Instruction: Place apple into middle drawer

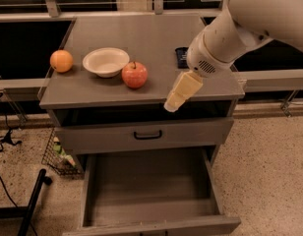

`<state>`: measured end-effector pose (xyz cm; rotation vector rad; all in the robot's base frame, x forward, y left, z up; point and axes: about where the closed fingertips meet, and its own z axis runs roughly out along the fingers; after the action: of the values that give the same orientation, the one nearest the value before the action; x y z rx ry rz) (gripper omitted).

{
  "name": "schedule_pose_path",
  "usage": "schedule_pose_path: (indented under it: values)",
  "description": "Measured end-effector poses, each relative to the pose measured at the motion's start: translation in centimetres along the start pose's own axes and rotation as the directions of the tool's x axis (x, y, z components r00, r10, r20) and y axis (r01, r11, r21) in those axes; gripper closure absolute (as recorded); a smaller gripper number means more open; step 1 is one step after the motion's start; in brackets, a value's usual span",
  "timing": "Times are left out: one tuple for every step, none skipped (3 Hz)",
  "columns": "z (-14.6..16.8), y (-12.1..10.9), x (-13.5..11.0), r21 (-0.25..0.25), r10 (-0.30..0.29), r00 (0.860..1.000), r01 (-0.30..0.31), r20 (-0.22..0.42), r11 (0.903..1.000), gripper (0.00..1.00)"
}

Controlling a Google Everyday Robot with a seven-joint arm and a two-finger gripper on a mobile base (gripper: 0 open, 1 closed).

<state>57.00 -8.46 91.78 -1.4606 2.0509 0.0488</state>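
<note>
While the apple (pixel 135 74) sits untouched on the bench (pixel 141 33), the drawer (pixel 151 181) stands open. Claw (pixel 172 103) hangs apart from apple; its state cannot be told.

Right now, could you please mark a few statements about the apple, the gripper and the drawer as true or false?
1. The apple rests on the cabinet top, just right of the white bowl. True.
2. The gripper is touching the apple. False: it hangs apart from the apple, to its right, at the cabinet top's front edge.
3. The orange lies left of the white bowl. True.
4. The middle drawer is shut. False: it is pulled out, below the closed drawer front with the black handle.
</note>
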Motion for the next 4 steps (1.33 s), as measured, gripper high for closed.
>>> schedule_pose_path:
  values:
    - [0.6,-0.3,0.1,0.005,0.028,1.0,-0.028,0.015,0.9996,0.0]
    - [2.4,-0.8,-0.8,0.005,0.062,0.996,-0.063,0.067,0.998,0.0]
    - [4.4,-1.7,-2.6,0.005,0.08,0.988,-0.081,0.132,0.9967,0.0]
    - [6.5,-2.5,-4.8,-0.005,0.086,0.979,-0.086,0.185,0.9963,0.0]
